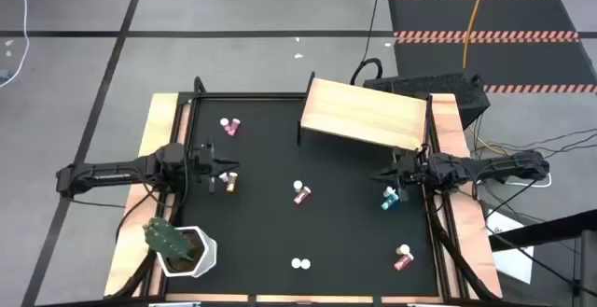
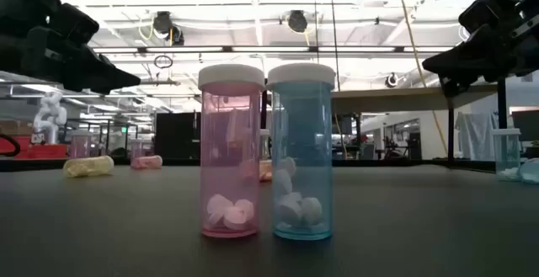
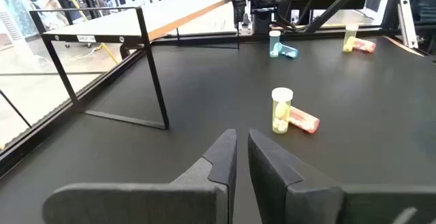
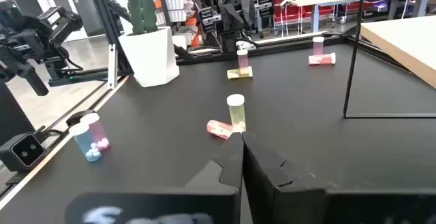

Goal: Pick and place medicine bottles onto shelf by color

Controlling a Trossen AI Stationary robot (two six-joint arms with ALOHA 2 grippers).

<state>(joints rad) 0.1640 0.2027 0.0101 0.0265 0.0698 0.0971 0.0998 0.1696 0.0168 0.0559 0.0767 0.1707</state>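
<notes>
The left hand (image 1: 227, 178) hangs low over the black surface (image 1: 270, 223) at its left side, fingers pressed nearly together with nothing between them, judging by its wrist view. Right by its tips a yellow bottle (image 1: 229, 184) lies or stands; which, I cannot tell from above. The right hand (image 1: 395, 178) mirrors it on the right side, fingers likewise drawn together and empty, hovering just past the near corner of the shelf (image 1: 366, 113). Two teal bottles (image 1: 389, 198) sit just beside it, one upright and one toppled.

Both hands look parked beside the nearest bottles, probably so each arm can serve its own half. No bottle shows on the shelf's top, so the sorting seems not yet begun.

Farther out, a yellow-and-red pair (image 1: 300, 193) rests mid-surface, the yellow one upright and the red on its side touching it. Pink bottles (image 1: 229, 125) sit at the far left, a pair (image 1: 402, 257) at the near right, and a pink and teal pair (image 1: 299, 264) stands upright at the near edge. The cactus pot (image 1: 191, 252) occupies the near-left corner.
</notes>
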